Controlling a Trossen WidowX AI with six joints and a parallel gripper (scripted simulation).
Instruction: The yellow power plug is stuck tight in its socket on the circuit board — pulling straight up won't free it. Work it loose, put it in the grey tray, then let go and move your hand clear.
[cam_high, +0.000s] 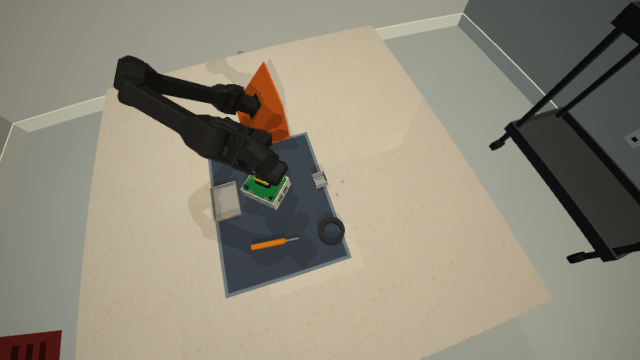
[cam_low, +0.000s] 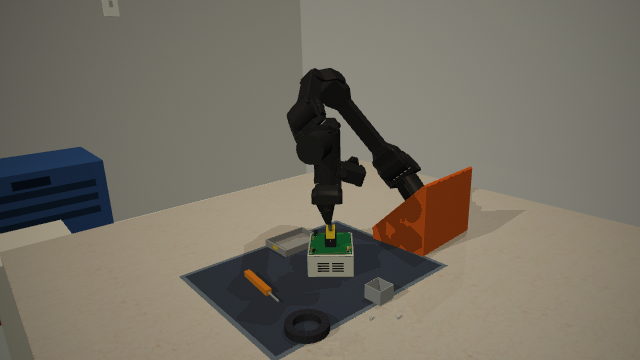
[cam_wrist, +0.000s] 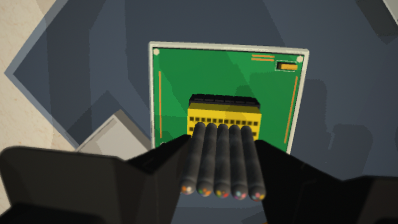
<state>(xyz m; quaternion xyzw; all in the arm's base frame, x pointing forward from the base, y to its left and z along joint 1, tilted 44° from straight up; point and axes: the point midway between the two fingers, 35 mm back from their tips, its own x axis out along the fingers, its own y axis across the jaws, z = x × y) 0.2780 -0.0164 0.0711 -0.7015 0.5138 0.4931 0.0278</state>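
Note:
The yellow power plug (cam_high: 263, 182) (cam_low: 330, 231) (cam_wrist: 224, 116) stands upright in the black socket (cam_low: 330, 242) (cam_wrist: 224, 99) on the green circuit board (cam_high: 265, 191) (cam_low: 345, 242) (cam_wrist: 172, 90). Several dark wires rise from the plug between the fingers. My gripper (cam_low: 329, 224) (cam_wrist: 222, 145) points down over the board and is shut on the plug, one finger at each end of it. The wires hide part of the plug in the wrist view. The grey tray (cam_high: 235, 216) (cam_low: 296, 249) (cam_wrist: 116, 134) lies beside the board's housing, apart from it, with no plug in it.
On the dark mat (cam_high: 280, 272) (cam_low: 240, 310) (cam_wrist: 110, 50) lie an orange screwdriver (cam_high: 268, 244) (cam_low: 257, 283) and a black ring (cam_high: 322, 238) (cam_low: 307, 337). A small grey box (cam_high: 320, 180) (cam_low: 378, 295) stands at the mat's edge. An orange wedge (cam_high: 271, 100) (cam_low: 447, 215) stands near the arm's base.

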